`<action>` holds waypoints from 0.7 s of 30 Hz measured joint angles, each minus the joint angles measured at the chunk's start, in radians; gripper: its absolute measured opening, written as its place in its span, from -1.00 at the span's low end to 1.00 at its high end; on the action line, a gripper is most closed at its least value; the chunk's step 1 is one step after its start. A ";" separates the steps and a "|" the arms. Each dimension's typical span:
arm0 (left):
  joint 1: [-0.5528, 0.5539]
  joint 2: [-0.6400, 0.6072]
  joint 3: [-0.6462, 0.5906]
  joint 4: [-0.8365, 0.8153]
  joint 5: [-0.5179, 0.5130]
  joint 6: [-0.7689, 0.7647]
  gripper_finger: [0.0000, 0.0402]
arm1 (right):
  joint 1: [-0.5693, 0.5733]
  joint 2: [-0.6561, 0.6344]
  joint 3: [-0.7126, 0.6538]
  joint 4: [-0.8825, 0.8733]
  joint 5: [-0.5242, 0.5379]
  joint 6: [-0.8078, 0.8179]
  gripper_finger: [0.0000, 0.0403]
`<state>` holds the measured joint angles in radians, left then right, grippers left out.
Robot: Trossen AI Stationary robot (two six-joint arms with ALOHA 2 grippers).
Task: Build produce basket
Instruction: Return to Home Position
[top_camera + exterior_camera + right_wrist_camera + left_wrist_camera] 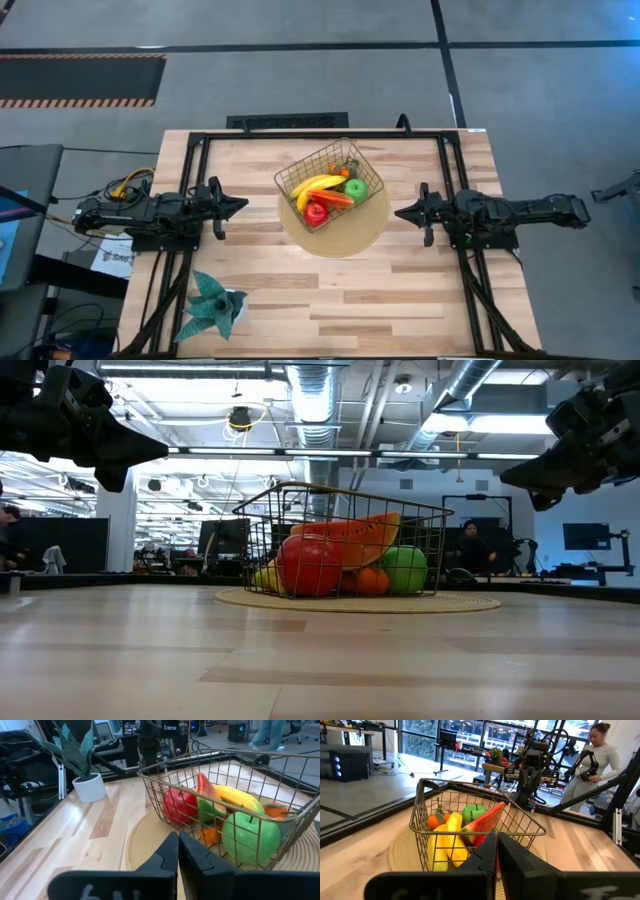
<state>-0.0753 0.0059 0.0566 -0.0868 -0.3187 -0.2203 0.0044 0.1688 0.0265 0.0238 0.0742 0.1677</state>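
Observation:
The gold wire basket (332, 184) stands on a round tan mat (340, 232) at the table's middle. Inside lie the produce: yellow bananas (318, 186), a red apple (316, 212), a green apple (357, 188), an orange-red slice (352, 538) and an orange piece (372, 580). My left gripper (243, 205) hovers shut to the basket's left, pointing level toward it. My right gripper (399, 212) hovers shut to the basket's right, pointing toward it. Both stand clear of the basket and hold nothing.
A teal spiky-leaved plant in a white pot (214, 307) stands near the table's front left corner. A black frame (300, 133) runs along the table's far and side edges. A person (592, 762) stands beyond the table in the room.

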 joint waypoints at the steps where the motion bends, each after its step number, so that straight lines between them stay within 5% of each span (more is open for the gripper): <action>1: 0.000 0.000 0.000 0.000 0.000 0.000 -1.00 | 0.000 0.000 0.000 -0.010 0.000 0.000 -0.84; 21: 0.000 0.000 0.000 0.000 -0.001 -0.007 -1.00 | 0.000 0.000 0.002 -0.040 0.001 -0.001 -0.84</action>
<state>-0.0750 0.0059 0.0566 -0.0868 -0.3199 -0.2276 0.0044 0.1692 0.0284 -0.0164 0.0753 0.1668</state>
